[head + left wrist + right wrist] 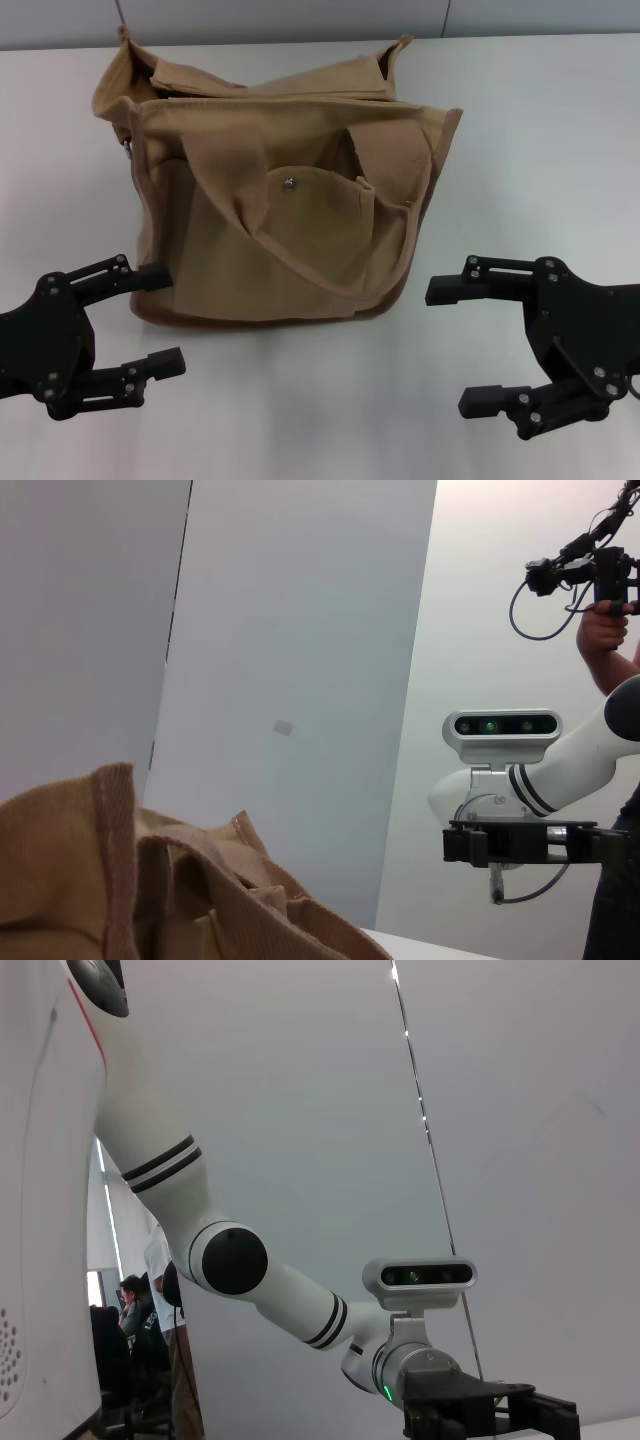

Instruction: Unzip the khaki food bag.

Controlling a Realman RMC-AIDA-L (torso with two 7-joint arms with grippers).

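The table is a plain white surface that fills the head view from the near edge back to a pale wall. 1 thing lies directly on it: the khaki food bag, standing upright on its brown-trimmed base slightly left of centre. Its front pocket with a silver snap faces the robot, and its 2 wide strap handles droop over the front and top. The bag's canvas is slumped and creased, with the top corners sticking up. In the left wrist view a sliver of the table shows just behind the bag's rumpled top edge.
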